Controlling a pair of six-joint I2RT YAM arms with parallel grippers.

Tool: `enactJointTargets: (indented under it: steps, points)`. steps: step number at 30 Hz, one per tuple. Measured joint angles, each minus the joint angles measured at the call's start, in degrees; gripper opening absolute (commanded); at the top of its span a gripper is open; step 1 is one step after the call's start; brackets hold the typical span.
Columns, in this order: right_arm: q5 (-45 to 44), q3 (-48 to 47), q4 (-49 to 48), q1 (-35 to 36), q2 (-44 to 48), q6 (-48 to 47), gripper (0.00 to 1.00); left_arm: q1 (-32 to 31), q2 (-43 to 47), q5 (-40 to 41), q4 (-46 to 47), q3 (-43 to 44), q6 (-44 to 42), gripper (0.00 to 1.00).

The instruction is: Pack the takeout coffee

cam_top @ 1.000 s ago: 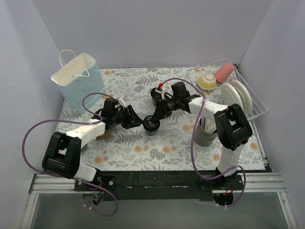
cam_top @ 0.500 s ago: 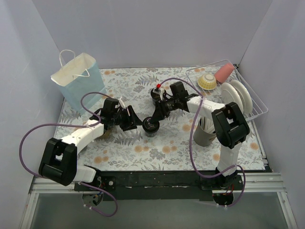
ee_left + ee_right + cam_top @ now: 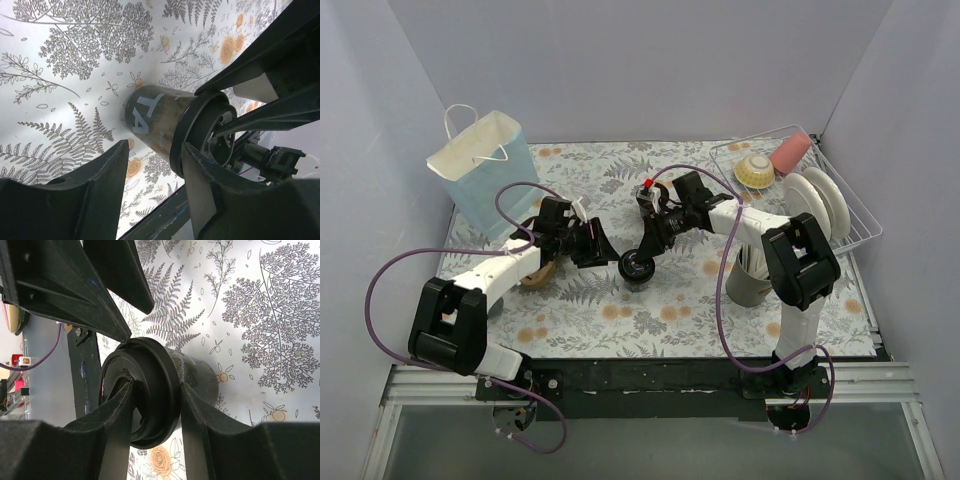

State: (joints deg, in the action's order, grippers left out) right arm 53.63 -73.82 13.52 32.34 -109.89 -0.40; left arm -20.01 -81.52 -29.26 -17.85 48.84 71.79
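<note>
A small black coffee cup (image 3: 636, 267) with a round black lid is tilted on the floral mat, its lid facing up and toward the near edge. My right gripper (image 3: 645, 250) is shut on its lid. In the right wrist view one finger presses the lid's top face and the other its rim (image 3: 156, 390). My left gripper (image 3: 601, 246) is open just left of the cup. In the left wrist view the cup's white lettering (image 3: 145, 115) lies just beyond my open fingertips (image 3: 152, 150). A second cup is not clearly visible.
A blue paper bag (image 3: 480, 175) stands at the back left. A grey holder with white utensils (image 3: 750, 278) is by the right arm. A wire rack (image 3: 855, 232) with plates, a bowl and a pink cup is at the back right. A brown object (image 3: 533, 277) lies under the left forearm.
The right gripper and the cup have turned slightly, and the cup's lid now faces the camera more. The left forearm has swung a little; its jaws stay open beside the cup.
</note>
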Motion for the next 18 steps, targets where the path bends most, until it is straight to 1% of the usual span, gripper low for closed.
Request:
enactJointTargets:
  steps: [12, 16, 18]
  points:
    - [0.31, -0.44, 1.07, 0.00, -0.22, -0.33, 0.34, 0.31, -1.29, -3.74, 1.90, -1.07, -1.42, 0.45]
    - [0.22, -0.55, 1.40, -0.02, -0.22, -0.33, 0.34, 0.55, -1.68, -4.52, 3.23, -1.60, -0.85, 0.43]
    - [0.15, -0.55, 1.40, -0.02, -0.22, -0.33, 0.34, 0.57, -1.68, -4.37, 3.72, -1.88, -0.33, 0.40]
